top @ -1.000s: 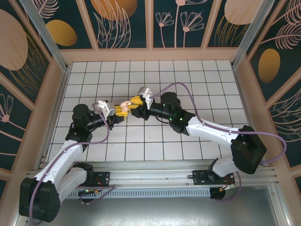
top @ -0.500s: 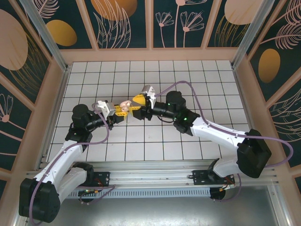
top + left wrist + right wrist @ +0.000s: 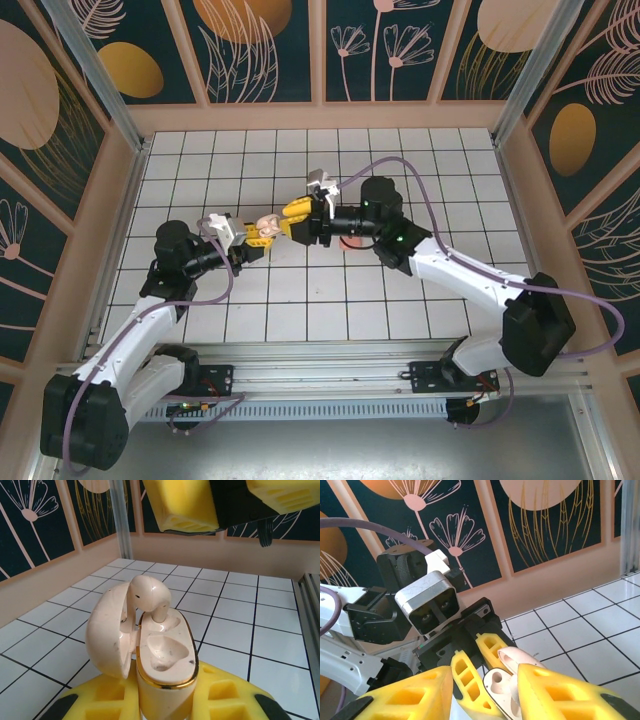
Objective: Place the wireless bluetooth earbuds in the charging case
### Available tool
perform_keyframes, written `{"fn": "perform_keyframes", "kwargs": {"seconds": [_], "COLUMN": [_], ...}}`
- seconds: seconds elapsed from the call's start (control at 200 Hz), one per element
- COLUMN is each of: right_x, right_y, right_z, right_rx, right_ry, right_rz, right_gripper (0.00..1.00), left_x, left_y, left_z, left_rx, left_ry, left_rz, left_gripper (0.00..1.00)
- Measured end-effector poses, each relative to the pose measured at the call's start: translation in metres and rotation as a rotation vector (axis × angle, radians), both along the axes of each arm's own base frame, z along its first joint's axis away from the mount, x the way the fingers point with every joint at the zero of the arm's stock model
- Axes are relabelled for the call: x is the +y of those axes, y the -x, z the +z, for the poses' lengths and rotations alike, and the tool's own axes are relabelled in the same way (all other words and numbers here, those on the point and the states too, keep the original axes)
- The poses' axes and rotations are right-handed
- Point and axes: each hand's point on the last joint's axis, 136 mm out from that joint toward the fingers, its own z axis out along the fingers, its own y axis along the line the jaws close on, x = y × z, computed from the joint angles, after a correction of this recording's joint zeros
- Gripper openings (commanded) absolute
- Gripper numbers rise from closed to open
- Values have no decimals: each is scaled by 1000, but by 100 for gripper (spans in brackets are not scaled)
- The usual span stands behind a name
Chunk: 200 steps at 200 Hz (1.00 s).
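Observation:
My left gripper [image 3: 167,702] is shut on the cream charging case [image 3: 165,652], held upright with its lid [image 3: 107,630] swung open to the left. One of the wireless bluetooth earbuds [image 3: 150,592] stands tilted with its stem in the far slot, and the near slot is bare. In the top view the case [image 3: 265,226] sits between the left gripper [image 3: 252,238] and the right gripper [image 3: 297,214]. The right gripper [image 3: 227,502] hovers above and beyond the earbud, open, with nothing between its yellow fingers. From the right wrist, the case [image 3: 500,692] shows through the gap of the right gripper [image 3: 485,695].
White tiled floor [image 3: 400,160] inside a walled pen with floral panels [image 3: 320,50]. A small reddish thing [image 3: 346,243] lies on the tiles, partly under the right forearm. Both arms meet above the middle of the floor.
The right gripper has moved up a little and slightly to the right. The left gripper and case have held still.

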Motion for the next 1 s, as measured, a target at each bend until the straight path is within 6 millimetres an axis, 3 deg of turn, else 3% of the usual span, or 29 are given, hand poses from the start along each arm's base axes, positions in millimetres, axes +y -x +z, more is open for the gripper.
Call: {"fn": "perform_keyframes", "kwargs": {"seconds": [0.445,1.001], "right_x": [15,20], "right_y": [-8,-13], "right_z": [-14,-34], "right_rx": [62,108], "right_ry": [61,117], "right_rz": [34,38], "right_gripper": [33,24], "left_x": [-1,-1], "left_y": [1,1], "left_z": [0,0], "left_rx": [1,2], "left_ry": [0,0], "left_rz": [-5,-7], "left_gripper": [13,13]}}
